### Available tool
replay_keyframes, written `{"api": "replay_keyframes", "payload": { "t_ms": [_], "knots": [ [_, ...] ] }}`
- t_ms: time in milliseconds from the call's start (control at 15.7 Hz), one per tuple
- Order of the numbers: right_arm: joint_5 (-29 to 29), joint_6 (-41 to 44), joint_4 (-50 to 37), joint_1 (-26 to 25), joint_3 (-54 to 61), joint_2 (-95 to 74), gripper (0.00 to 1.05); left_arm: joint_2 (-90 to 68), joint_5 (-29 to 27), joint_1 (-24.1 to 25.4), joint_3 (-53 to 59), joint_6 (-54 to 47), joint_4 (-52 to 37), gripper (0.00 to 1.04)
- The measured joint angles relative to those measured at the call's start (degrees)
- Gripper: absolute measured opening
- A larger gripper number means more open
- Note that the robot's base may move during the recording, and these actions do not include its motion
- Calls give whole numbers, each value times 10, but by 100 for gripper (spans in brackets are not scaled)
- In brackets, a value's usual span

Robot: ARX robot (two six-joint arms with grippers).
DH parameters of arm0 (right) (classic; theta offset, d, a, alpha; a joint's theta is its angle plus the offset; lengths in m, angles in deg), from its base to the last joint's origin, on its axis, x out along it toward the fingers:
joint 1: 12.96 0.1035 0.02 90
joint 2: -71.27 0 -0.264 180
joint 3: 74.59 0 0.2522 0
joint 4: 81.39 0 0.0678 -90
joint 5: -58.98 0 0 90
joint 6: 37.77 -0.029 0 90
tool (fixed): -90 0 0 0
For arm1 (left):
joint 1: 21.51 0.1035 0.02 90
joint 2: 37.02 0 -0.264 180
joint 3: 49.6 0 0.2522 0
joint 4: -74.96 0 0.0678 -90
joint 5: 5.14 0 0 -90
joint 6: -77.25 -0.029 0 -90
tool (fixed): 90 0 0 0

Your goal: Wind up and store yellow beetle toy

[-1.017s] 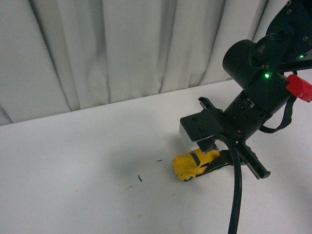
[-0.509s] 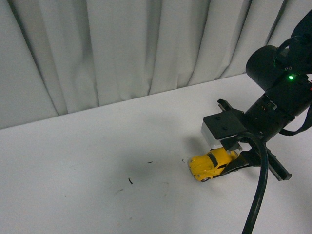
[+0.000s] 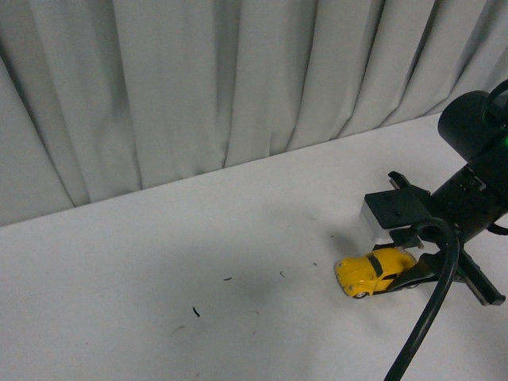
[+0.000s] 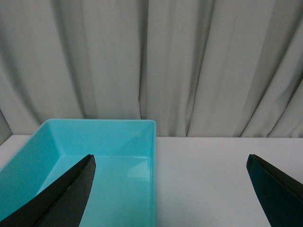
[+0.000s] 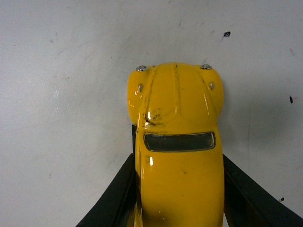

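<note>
Curtain (image 3: pixel 198 79): pale, pleated, fills the backdrop from 9 through 12 to 3 o'clock in the front view.

Desk (image 3: pixel 159 262): white, scuffed.

Bin (image 4: pixel 99 121): teal, open-topped. Only the left wrist view shows it, standing on the desk against the curtain; nothing is visible in the part seen.

Right arm (image 3: pixel 476 171): black, comes in at 3 o'clock in the front view, with a thick black cable (image 3: pixel 432 309) looping down to 5 o'clock.

Left claw (image 4: pixel 170 161): dark fingers (image 4: pixel 66 194) spread wide apart, holding nothing. Not seen from the front.

Right claw (image 3: pixel 394 267): clamped on the yellow beetle toy (image 3: pixel 367 271).

- The right wrist view shows what the front hides: one black finger (image 5: pixel 118 194) pressed to each flank, behind the windscreen.
- The bonnet juts clear and has dark scuffs.

The toy sits on the desk at 4 o'clock in the front view, nose toward 8 o'clock. A front wheel shows, and it looks to be resting on the desk.

Dark specks (image 3: pixel 195 312): scattered on the desk around 7 o'clock; more show near the bonnet in the right wrist view.
</note>
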Motion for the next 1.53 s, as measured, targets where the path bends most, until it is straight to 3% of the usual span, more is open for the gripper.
{"api": "replay_keyframes", "payload": {
  "t_ms": [382,763,1526],
  "knots": [
    [-3,0,-8,-6,5,5,42,0,0,0,0,0,0,98],
    [5,-4,-8,2,7,2,100,0,0,0,0,0,0,98],
    [6,-3,-13,11,7,2,98,0,0,0,0,0,0,98]
  ]
}}
